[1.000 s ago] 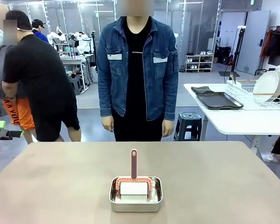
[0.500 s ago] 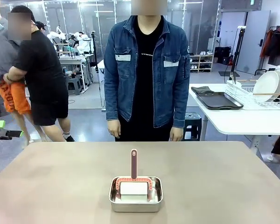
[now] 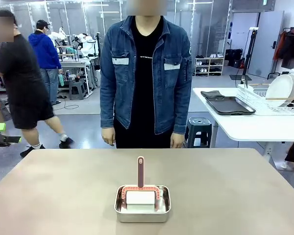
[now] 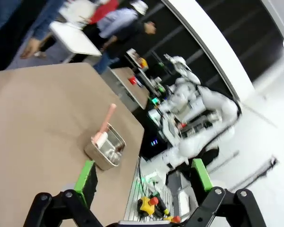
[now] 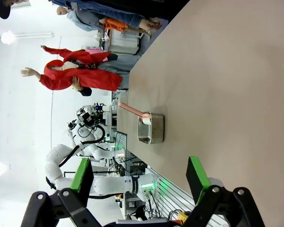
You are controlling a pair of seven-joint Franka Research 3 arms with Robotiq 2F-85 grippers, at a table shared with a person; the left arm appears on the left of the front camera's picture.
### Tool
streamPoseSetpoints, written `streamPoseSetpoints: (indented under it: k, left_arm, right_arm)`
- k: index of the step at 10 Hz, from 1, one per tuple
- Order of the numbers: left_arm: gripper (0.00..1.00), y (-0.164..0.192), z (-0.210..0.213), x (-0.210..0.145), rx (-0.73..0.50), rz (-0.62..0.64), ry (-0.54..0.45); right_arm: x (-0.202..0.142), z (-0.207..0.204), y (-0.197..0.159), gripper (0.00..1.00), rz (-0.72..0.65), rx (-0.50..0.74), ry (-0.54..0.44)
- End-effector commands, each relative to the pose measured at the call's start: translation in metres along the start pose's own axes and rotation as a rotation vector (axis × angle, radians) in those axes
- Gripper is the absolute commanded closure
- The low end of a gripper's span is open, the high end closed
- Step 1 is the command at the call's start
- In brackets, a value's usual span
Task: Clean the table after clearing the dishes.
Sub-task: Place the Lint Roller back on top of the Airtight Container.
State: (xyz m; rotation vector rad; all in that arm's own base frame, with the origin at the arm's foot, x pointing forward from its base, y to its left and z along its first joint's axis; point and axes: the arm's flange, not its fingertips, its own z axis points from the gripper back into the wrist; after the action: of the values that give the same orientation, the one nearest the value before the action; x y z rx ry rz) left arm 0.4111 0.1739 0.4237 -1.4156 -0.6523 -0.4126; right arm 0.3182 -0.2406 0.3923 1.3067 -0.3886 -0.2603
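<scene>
Wide tan bench (image 3: 49, 196) stretches across the front view, and sitting near its front edge, right about the middle, is a shiny steel pan (image 3: 142, 204) with a lint roller (image 3: 140, 188) standing in it: white roll down in the pan, pinkish frame arching over it, handle pointing straight up. Across the bench a person in a denim jacket (image 3: 144, 73) stands at the far edge, arms hanging down, hands (image 3: 108, 137) just above the bench line and touching nothing. Off to the right, the smaller white table (image 3: 245, 127) carries a dark tray (image 3: 229, 105) lying flat and white plates (image 3: 280, 90) propped upright in a wire rack (image 3: 267, 102), so the dishes are over there, well apart from the tan bench. From the left wrist, the left gripper (image 4: 143, 176) hangs off the bench's side with its green pads spread wide, nothing between them, the pan and roller farther along the surface. From the right wrist, the right gripper (image 5: 139, 176) is just as wide open and empty, the pan seen sideways on the bench beyond its fingers.
</scene>
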Motion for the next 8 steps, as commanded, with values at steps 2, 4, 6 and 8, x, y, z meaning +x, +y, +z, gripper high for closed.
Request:
streamPoseSetpoints:
  k: [2,4,6,8]
  left_arm:
    - [0.0,-0.009,0.049,0.019,0.157,0.189,-0.089]
    - [0.0,-0.005,0.076,0.023,0.24,0.224,-0.131]
    - [0.0,0.003,0.091,0.026,0.296,0.24,-0.124]
    - [0.0,0.0,0.089,0.021,0.279,0.225,-0.147]
  right_arm:
    - [-0.001,0.001,0.003,0.0,0.007,-0.005,0.003]
    - [-0.001,0.001,0.003,0.0,0.007,-0.005,0.003]
    - [-0.001,0.001,0.003,0.0,0.007,-0.005,0.003]
    - [-0.001,0.001,0.003,0.0,0.007,-0.005,0.003]
